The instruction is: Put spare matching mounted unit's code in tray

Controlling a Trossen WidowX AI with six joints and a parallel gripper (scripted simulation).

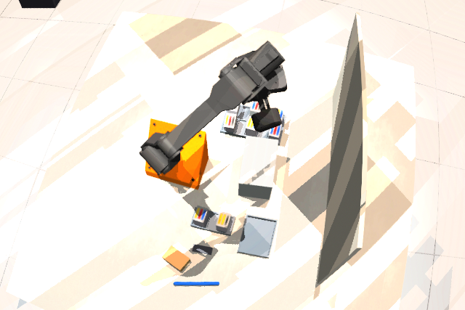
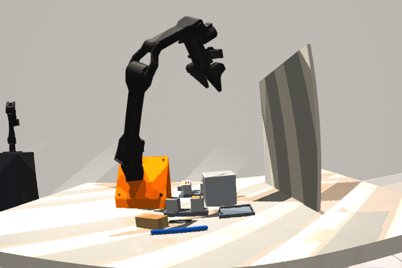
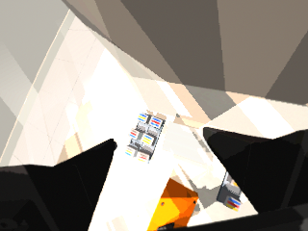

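Observation:
My gripper (image 1: 273,100) (image 2: 213,88) (image 3: 159,137) is open and empty, high above the rear rack. That rack (image 1: 235,134) holds several grey spares with coloured stripes on top, one being the front-left spare (image 1: 229,120) (image 2: 186,187); the arm partly hides them in the top view. A smaller rack (image 1: 213,219) (image 2: 186,213) holds two striped blocks, a left block (image 1: 200,215) (image 2: 173,204) and a right block (image 1: 224,220) (image 2: 196,204). The tray (image 1: 259,239) (image 2: 237,211) is empty. I cannot tell which thing is the mounted unit, and no back code is readable.
A large grey box (image 1: 259,160) (image 2: 218,190) stands between rear rack and tray. A tall panel (image 1: 345,149) (image 2: 292,128) (image 3: 192,38) stands at the right. A tan block (image 1: 176,258) (image 2: 151,221), dark flat piece (image 1: 202,249) and blue rod (image 1: 195,283) (image 2: 179,230) lie in front.

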